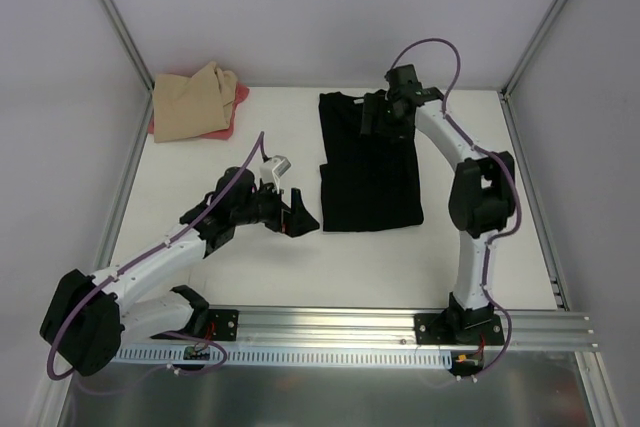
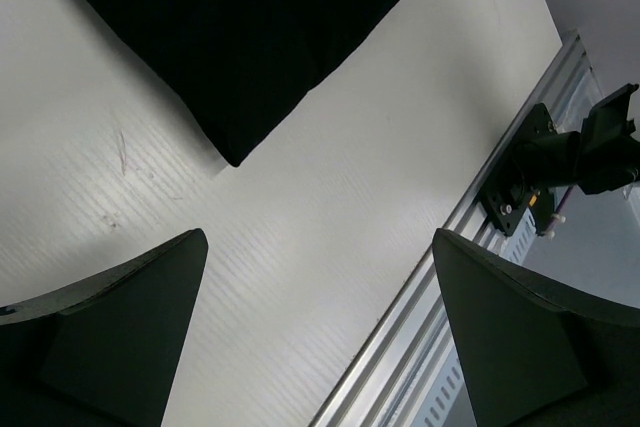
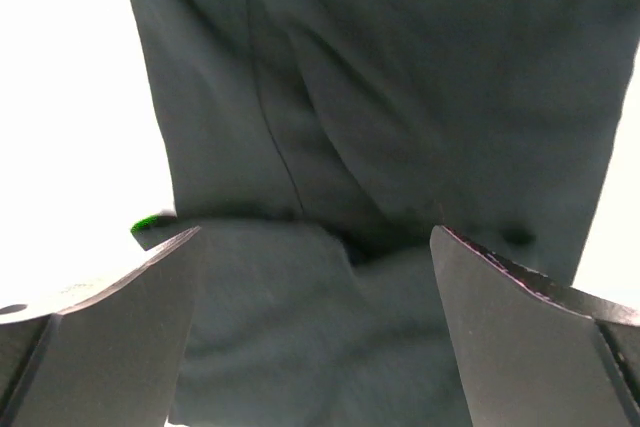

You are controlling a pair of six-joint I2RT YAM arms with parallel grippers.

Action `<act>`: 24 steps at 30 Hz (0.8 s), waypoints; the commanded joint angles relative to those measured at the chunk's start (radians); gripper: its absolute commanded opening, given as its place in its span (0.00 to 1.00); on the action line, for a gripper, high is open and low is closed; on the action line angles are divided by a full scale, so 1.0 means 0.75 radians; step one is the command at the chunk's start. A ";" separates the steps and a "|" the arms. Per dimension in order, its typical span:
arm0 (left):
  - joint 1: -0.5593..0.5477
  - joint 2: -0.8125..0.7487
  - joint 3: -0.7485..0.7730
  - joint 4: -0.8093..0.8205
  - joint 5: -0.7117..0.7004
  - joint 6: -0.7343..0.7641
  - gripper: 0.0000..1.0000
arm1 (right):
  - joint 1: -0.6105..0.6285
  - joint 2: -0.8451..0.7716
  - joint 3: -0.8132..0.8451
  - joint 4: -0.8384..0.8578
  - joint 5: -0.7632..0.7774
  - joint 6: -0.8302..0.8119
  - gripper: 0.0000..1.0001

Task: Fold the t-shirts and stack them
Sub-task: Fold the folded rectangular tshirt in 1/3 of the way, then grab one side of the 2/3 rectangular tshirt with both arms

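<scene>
Guessing two-thirds done: tan shirt roughly folded atop pink-red shirt, far-left tabletop. Left to do: final fold, stacking of black shirt, centre-right. Left gripper, right gripper both gaping, empty.

The white surface carries a black t-shirt, which lies flat as a long rectangle. Well to the left of the black t-shirt and somewhat farther back lies a pink-red shirt, with a tan shirt bunched on top of it.
</scene>
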 commanded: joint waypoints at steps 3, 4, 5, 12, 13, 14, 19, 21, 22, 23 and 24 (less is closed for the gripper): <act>0.011 0.067 -0.137 0.396 0.185 -0.121 0.99 | -0.066 -0.502 -0.462 -0.001 0.029 -0.013 1.00; 0.020 0.096 -0.131 0.463 0.199 -0.129 0.99 | -0.087 -0.568 -0.651 0.047 0.011 0.001 0.99; 0.024 0.129 -0.117 0.478 0.246 -0.135 0.99 | -0.129 -0.678 -0.736 0.072 -0.010 0.024 0.99; 0.028 0.429 0.016 0.634 0.273 -0.176 0.95 | -0.214 -0.953 -1.203 0.193 -0.116 0.073 1.00; 0.026 0.460 0.024 0.652 0.277 -0.184 0.94 | -0.218 -0.963 -1.227 0.211 -0.122 0.077 1.00; 0.028 0.509 0.033 0.686 0.279 -0.198 0.94 | -0.224 -0.967 -1.276 0.226 -0.133 0.083 0.99; 0.028 0.640 0.043 0.789 0.291 -0.252 0.93 | -0.234 -0.951 -1.403 0.348 -0.212 0.140 0.99; 0.028 0.695 0.045 0.834 0.303 -0.268 0.93 | -0.232 -0.941 -1.438 0.371 -0.231 0.151 0.99; 0.028 0.712 0.045 0.848 0.306 -0.278 0.93 | -0.232 -0.932 -1.446 0.387 -0.233 0.155 1.00; 0.026 0.744 0.047 0.857 0.306 -0.286 0.93 | -0.232 -0.930 -1.456 0.396 -0.235 0.159 0.99; 0.028 0.761 0.051 0.863 0.306 -0.287 0.93 | -0.232 -0.930 -1.473 0.404 -0.239 0.159 0.99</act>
